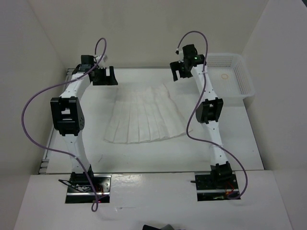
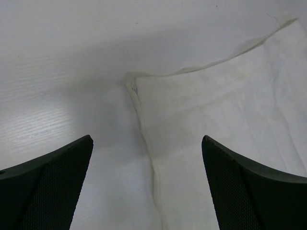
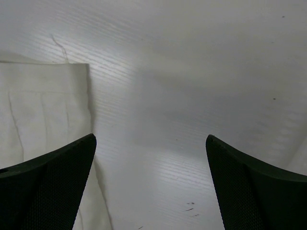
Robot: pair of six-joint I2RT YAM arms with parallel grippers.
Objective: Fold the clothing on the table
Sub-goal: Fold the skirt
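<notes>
Skirt: one white pleated skirt (image 1: 146, 117) of thin fabric lies flat at the centre of the table (image 1: 144, 160). It is a flared trapezoid, with its narrow waistband toward 12 o'clock and its wide hem toward 6 o'clock.
Table: one, matte white and rectangular, with a thin metal rim.
Arms: two arms (image 1: 67, 115), made of white segments with black joints.
Cables: two purple cables (image 1: 25, 117), one looping along each arm.
Left gripper: the left gripper (image 1: 103, 75) hangs at 10 o'clock from the skirt, its two black textured fingers wide apart and holding nothing. Its wrist view shows a seamed skirt corner lying between them.
Right gripper: the right gripper (image 1: 178, 71) hangs at 1 o'clock from the skirt, fingers likewise spread and empty. The skirt's edge shows at 9 o'clock in its wrist view.
Basket: one white perforated plastic basket (image 1: 242, 72), rectangular, at 2 o'clock from the skirt.
Light: one green light (image 1: 196, 58) glows on the right wrist.
</notes>
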